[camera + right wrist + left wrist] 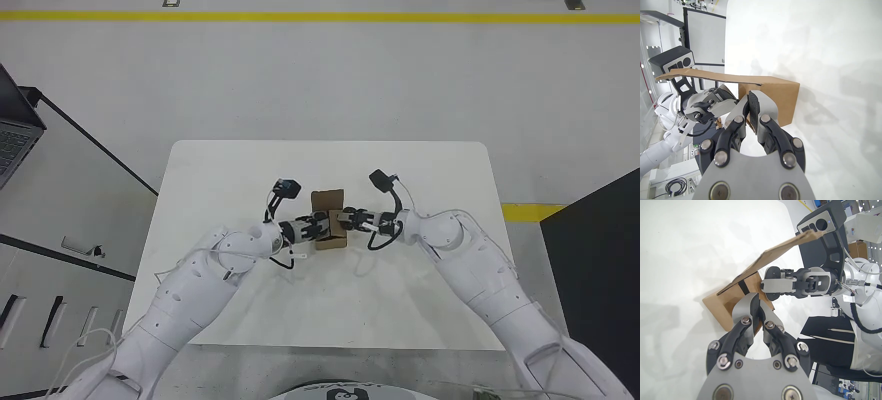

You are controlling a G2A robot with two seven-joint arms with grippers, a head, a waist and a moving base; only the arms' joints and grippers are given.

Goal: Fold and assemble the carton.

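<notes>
A small brown carton [328, 224] stands near the middle of the white table [420, 310], its lid flap [776, 251] raised and open. My left gripper [758, 306] is shut on the carton's near wall [728, 306] from one side. My right gripper [752, 102] is shut on a thin side flap [751, 126] of the carton [776, 102] from the opposite side. In the top view the two grippers [305, 232] [352, 220] meet at the box from left and right. The left wrist view also has the other arm's gripper [770, 287] pressed against the carton.
A laptop [15, 125] sits on a side desk at the far left. A yellow floor line [320, 17] runs behind the table. A dark cabinet [600, 250] stands to the right. Bare table surface lies all around the box.
</notes>
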